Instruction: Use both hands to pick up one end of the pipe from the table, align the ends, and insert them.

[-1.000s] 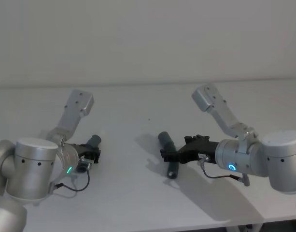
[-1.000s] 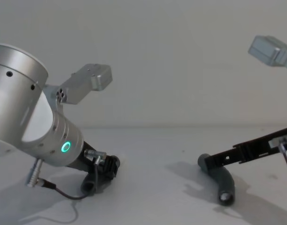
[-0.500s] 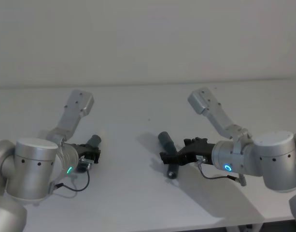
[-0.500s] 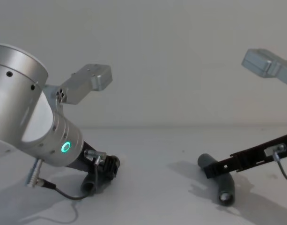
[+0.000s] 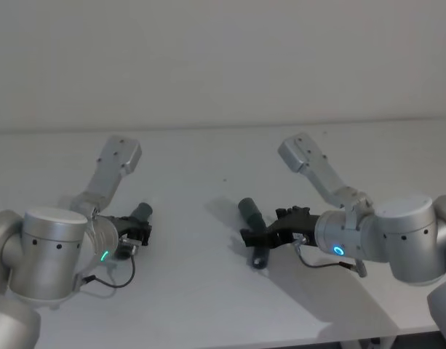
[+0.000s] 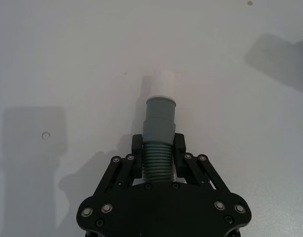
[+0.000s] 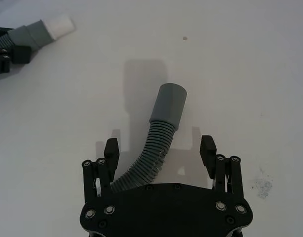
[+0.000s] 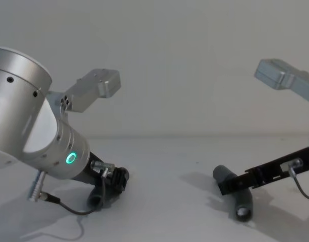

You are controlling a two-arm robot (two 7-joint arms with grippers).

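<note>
A: Where are we placing the right gripper (image 7: 159, 144)?
B: We are straddling the longer hose piece (image 7: 158, 129), which is lying on the table (image 5: 201, 291). Our jaws are standing apart on either side of its ribs, and its cuff (image 7: 170, 104) is pointing ahead of us.
A: And the left gripper (image 6: 157, 148)?
B: We are clamping the shorter piece (image 6: 159, 121), low over the table on our left, white stub (image 6: 160, 84) leading. We are judging that closing the right comes next.
</note>
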